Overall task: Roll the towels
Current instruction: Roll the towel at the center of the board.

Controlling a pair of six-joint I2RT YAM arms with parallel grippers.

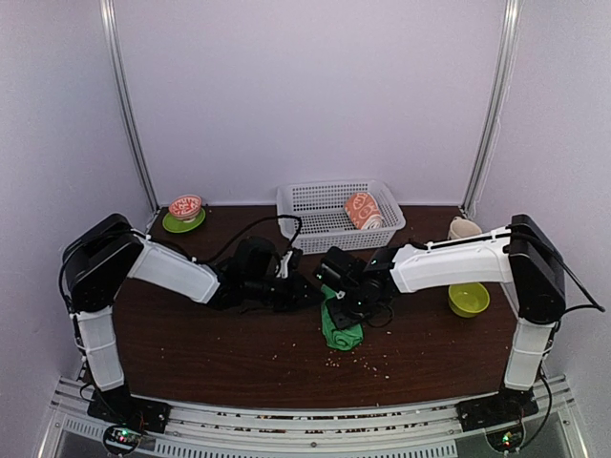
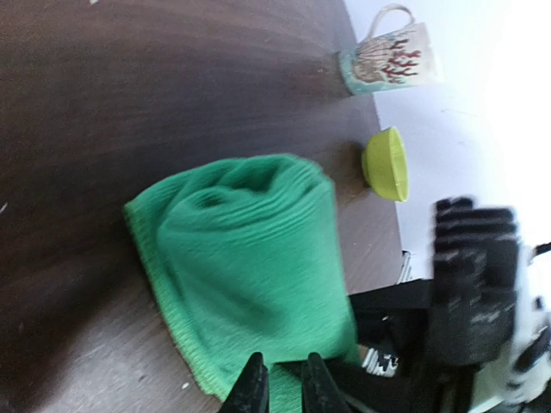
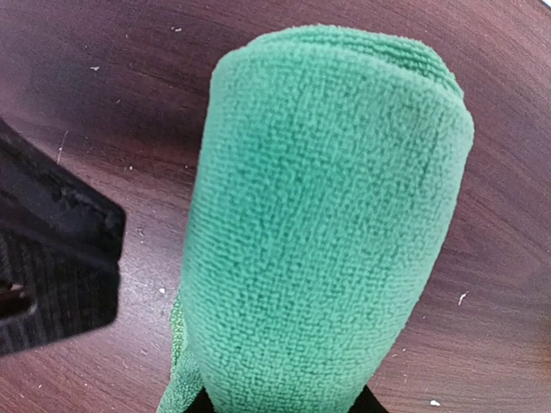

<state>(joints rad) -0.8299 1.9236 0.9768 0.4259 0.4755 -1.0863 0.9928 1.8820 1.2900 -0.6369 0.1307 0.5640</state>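
Green towel (image 1: 341, 327) is your concern: it lies rolled on the table (image 1: 191, 353), right where both arms meet at mid-table. Its long axis runs under the grippers toward your near edge, tilted a little to the right.

Your right gripper (image 1: 336, 291) sits over the middle of that roll. Its wrist view shows the plush cylinder filling the gap between the jaws and running straight out from them, but it is still part open around the roll. Your left gripper (image 2: 284, 391) comes in from the left at the far end, pinched nearly shut. Its tips seem to be empty, above the towel (the very bottom of that view cuts this off, so treat it as likely).

The peach towel (image 1: 363, 210) lies rolled in the white basket (image 1: 315, 215), which stands behind the grippers, on the far side from the green roll.

That is the relation to mind: the roll trails toward you and the basket is away from you. If the roll is to join its mate, I judge the right arm is the one to carry it, lifting the roll and swinging it back over the rim.
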